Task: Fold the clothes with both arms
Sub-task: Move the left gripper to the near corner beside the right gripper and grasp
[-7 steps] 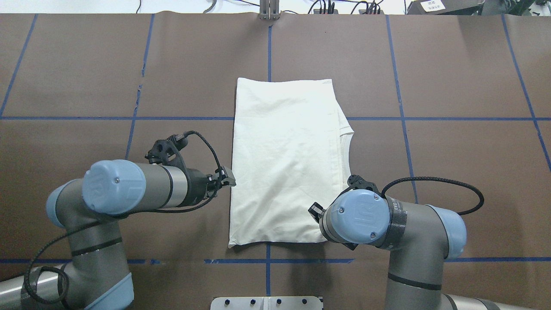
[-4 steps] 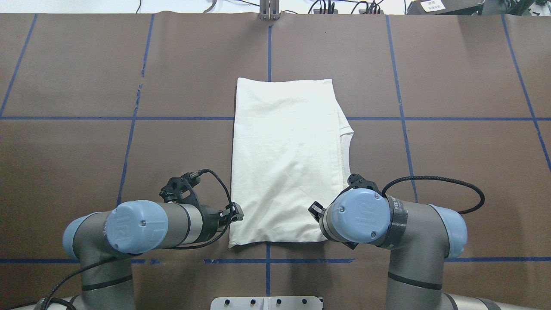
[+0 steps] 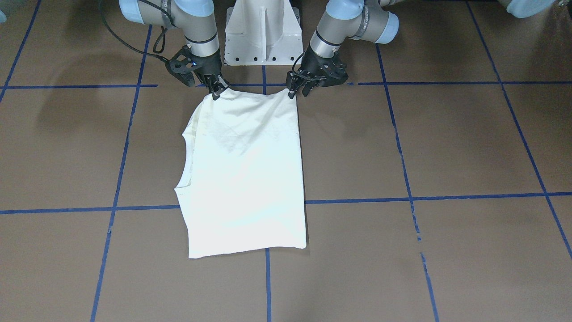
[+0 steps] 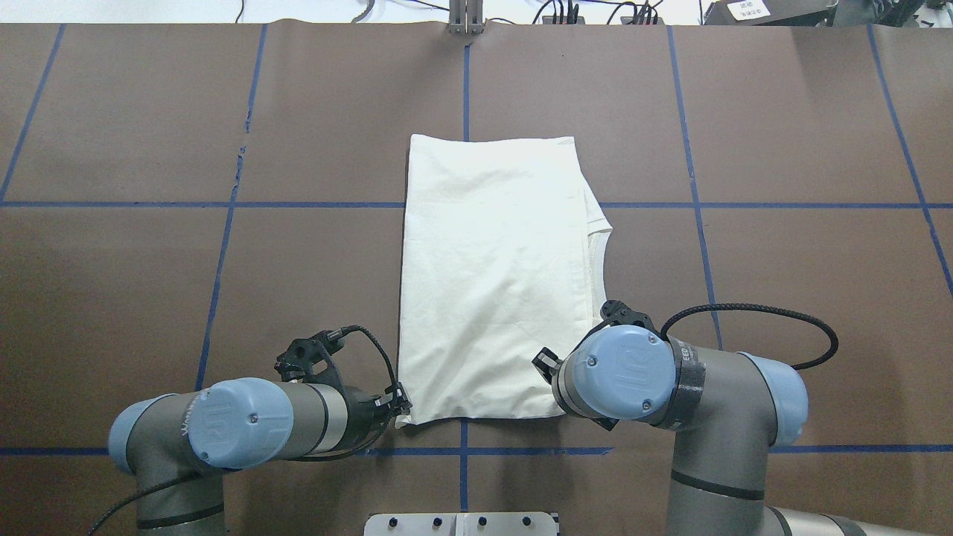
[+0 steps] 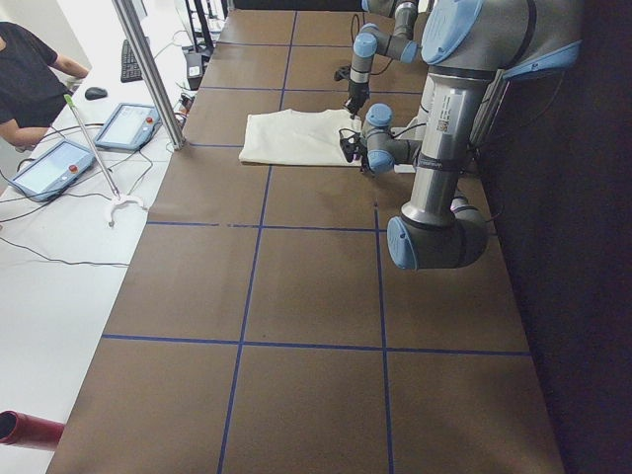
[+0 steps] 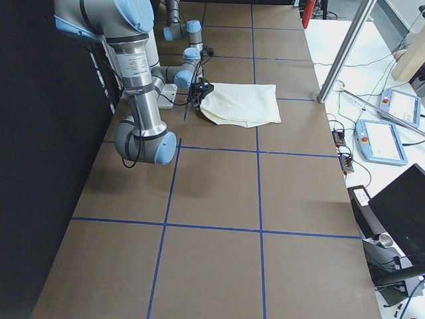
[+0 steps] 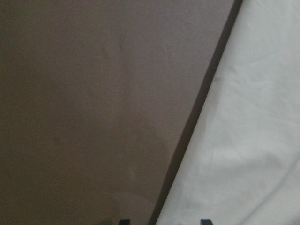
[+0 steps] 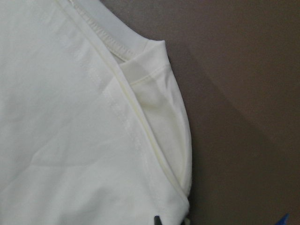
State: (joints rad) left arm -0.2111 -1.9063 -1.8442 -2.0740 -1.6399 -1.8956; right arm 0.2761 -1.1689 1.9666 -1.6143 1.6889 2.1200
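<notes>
The clothes are one cream shirt [image 4: 491,283], folded lengthwise into a long rectangle with its plain side up; no print shows. It lies mid-table [image 3: 246,170]. My left gripper [image 4: 402,408] sits at the shirt's near left corner. It is open [image 3: 298,89], and the left wrist view [image 7: 162,221] shows the shirt's edge [image 7: 243,140] running between the fingertips. My right gripper [image 3: 217,91] is at the near right corner, hidden under its wrist in the overhead view. Its fingertips [image 8: 157,218] stand close together on the seamed edge [image 8: 154,154], shut on the shirt.
The white pedestal base [image 3: 262,36] stands just behind both grippers. Blue tape lines [image 4: 465,476] grid the brown table cover. A black cable [image 4: 744,313] loops off the right wrist. A person and tablets [image 5: 59,168] are at a side desk beyond the far edge.
My left arm slid along the shirt's left edge toward the robot and now rests at the near left corner. The right arm and the shirt have not moved.
</notes>
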